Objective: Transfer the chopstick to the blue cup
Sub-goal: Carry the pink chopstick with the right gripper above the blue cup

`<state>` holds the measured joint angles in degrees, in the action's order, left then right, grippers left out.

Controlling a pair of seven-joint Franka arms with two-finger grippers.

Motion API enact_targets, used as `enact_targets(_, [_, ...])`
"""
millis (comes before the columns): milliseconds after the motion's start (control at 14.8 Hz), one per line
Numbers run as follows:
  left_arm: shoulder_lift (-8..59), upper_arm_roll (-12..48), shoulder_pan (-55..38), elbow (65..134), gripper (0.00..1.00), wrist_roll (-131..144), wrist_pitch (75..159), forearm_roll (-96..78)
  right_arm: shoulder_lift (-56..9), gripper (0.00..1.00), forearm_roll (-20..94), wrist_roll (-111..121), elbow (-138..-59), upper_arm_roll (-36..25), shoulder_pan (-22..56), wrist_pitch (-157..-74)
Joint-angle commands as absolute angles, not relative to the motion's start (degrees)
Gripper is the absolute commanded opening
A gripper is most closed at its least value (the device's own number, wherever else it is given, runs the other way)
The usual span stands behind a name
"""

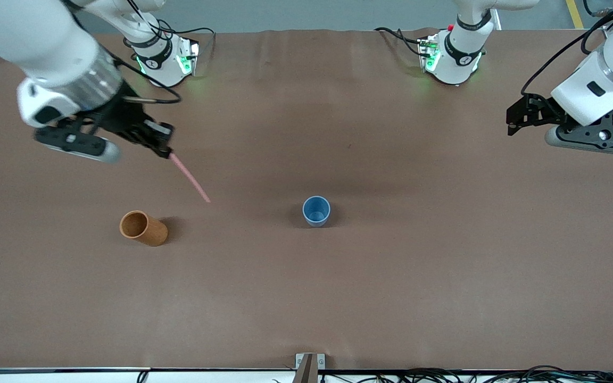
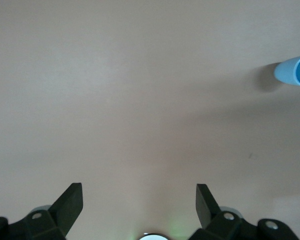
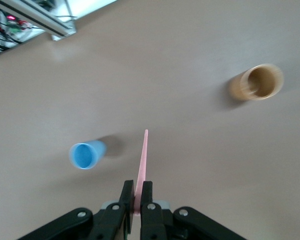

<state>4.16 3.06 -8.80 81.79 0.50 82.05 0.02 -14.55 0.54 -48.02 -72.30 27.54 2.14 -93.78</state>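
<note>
Orange cup [image 1: 143,228] stands empty, right gripper [image 1: 164,151] pinches the stick [image 1: 190,180] up high, blue cup [image 1: 316,210] still waits, left gripper [image 1: 514,116] idles wide open.

Place: you were looking at a robotics lab.
Evidence: you had brown paper covering the table [image 1: 391,292], arm bases [image 1: 453,58] bolted on, loose cables [image 1: 498,374] along its edge.

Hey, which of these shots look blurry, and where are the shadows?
Right wrist view: orange cup smeared by blur, blue cup softer, chopstick crisp. Front view: sharp, each cup throwing a soft shadow. Left wrist view: blue cup's shadow beside it.
</note>
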Motion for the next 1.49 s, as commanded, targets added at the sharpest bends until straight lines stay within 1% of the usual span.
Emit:
enact_targets(0, [4.22, 3.08, -8.61, 81.12, 1.0, 0.97, 82.44, -2.11, -20.28, 0.0, -4.97, -58.06, -69.43, 34.25, 3.68, -97.19])
enact_targets(136, [4.13, 1.86, -8.87, 81.12, 1.0, 0.88, 82.44, -2.28, -24.68, 0.0, -11.83, -65.88, -69.26, 40.31, 4.3, -100.44])
enact_targets(271, [4.13, 0.0, -10.89, 81.12, 1.0, 0.79, 82.44, -2.11, -28.37, 0.0, -17.38, -70.64, -69.17, 43.5, 6.32, -102.38])
enact_targets(407, [4.13, -0.26, -10.64, 81.12, 1.0, 0.88, 82.62, -2.2, -30.49, 0.0, -20.11, -72.85, -69.17, 43.51, 9.3, -103.27])
enact_targets(746, [4.4, -0.26, -10.63, 81.21, 1.0, 0.88, 84.02, -2.2, -33.57, 0.0, -23.02, -75.84, -69.26, 43.51, 12.91, -105.02])
enact_targets(1017, [4.39, -0.26, -10.55, 81.21, 1.0, 0.88, 84.02, -2.2, -34.63, 0.0, -24.08, -77.08, -69.35, 43.51, 14.15, -106.52])
enact_targets(1424, [4.48, -0.26, -10.55, 81.21, 1.0, 0.88, 84.11, -2.11, -36.73, 0.01, -29.35, -77.08, -70.57, 43.51, 15.2, -108.46])
